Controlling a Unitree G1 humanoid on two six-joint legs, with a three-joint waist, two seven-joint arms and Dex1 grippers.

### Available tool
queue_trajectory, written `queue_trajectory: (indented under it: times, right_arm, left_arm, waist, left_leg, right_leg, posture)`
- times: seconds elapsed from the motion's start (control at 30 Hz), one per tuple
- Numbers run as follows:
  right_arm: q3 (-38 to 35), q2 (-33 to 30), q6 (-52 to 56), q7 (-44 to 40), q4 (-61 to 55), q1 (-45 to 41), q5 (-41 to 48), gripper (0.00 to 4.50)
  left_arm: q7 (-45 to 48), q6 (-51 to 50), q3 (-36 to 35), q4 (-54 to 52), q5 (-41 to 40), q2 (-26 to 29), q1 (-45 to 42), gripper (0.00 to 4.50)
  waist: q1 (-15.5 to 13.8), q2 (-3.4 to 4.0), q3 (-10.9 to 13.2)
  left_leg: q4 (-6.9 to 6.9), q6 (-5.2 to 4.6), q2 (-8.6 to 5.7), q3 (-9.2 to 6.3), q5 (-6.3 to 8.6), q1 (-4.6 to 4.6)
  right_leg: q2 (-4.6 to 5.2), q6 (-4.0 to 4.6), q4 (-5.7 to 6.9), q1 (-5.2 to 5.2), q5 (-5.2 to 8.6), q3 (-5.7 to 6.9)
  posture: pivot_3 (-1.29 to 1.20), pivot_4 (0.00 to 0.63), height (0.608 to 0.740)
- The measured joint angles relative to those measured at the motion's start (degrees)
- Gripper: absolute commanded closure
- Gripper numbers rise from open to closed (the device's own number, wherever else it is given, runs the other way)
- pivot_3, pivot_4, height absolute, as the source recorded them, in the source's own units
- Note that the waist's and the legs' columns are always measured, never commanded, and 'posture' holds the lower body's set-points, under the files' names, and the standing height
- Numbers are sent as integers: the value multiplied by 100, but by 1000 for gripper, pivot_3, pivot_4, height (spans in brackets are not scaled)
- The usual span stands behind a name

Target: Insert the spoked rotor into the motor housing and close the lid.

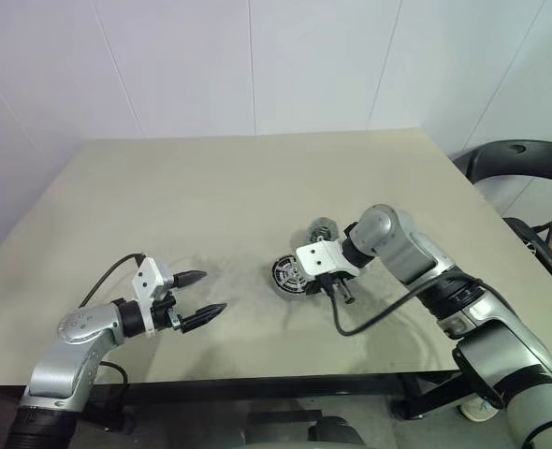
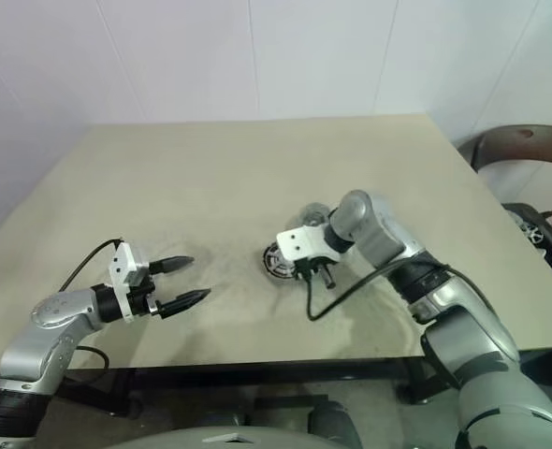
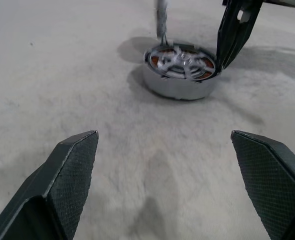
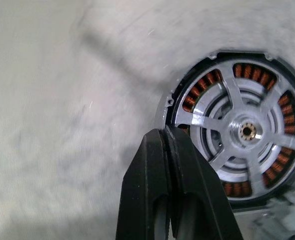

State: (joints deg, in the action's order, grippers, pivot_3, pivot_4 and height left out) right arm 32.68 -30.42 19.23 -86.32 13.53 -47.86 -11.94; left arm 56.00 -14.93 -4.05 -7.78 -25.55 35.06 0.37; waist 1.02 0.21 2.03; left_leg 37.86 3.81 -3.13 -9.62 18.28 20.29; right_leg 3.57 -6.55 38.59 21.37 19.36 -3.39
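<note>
Right wrist view: motor housing (image 4: 242, 132) partly behind pressed-together right jaws.

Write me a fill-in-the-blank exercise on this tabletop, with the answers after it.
1. The right gripper has its fingers ____ at the rim of the motor housing.
2. The left gripper has its fingers ____, holding nothing.
3. Through the silver spokes on top of the housing, the windings look ____-coloured.
4. The housing sits on the ____.

Answers: shut; open; copper; table
</note>
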Motion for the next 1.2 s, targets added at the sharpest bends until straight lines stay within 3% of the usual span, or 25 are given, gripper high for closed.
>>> queue_trajectory:
  times: [0.17,0.33,0.5,0.8,0.9,1.2]
  right_arm:
    - [-86,472,2325,154,-629,-157,298,4482]
    - [-23,589,3755,361,-967,-392,630,4482]
    - [65,889,4638,953,-959,-420,862,4482]
    - [218,1155,5248,1808,-865,-431,1330,4482]
    - [138,1181,5530,2018,-894,-439,1602,3875]
    - [-714,1188,6295,2456,-1123,-802,2561,913]
  left_arm:
    - [-135,-196,2,-238,-7,-1,-14,0]
    - [-228,-328,1,-319,-7,-2,-14,0]
    - [-325,-416,1,-397,-9,-12,-75,0]
    - [-412,-524,2,-474,-9,-19,-123,0]
    - [-447,-597,3,-486,-7,-19,-130,0]
    - [-536,-616,49,-574,-7,-30,-248,0]
  waist:
    - [-19,2,1]
    - [-28,2,2]
    - [-5,2,2]
    - [-19,2,1]
    - [-6,2,1]
    - [-3,2,1]
  left_leg:
    - [0,4,-3,0,-2,9]
    - [2,3,-5,-1,-2,7]
    - [1,4,-4,1,-2,9]
    - [4,17,-5,-1,-10,3]
    - [3,18,-4,-1,-10,4]
    - [0,18,-4,1,-10,13]
  right_leg:
    - [4,1,17,13,1,0]
    - [6,1,18,19,0,2]
    - [6,1,23,28,0,1]
    - [5,7,48,33,-3,1]
    - [4,8,49,36,-4,1]
    - [5,8,49,48,-4,1]
  posture:
    - [0,0,740]
    - [0,0,740]
    - [0,0,740]
    - [0,0,740]
    - [0,0,740]
    - [0,0,740]
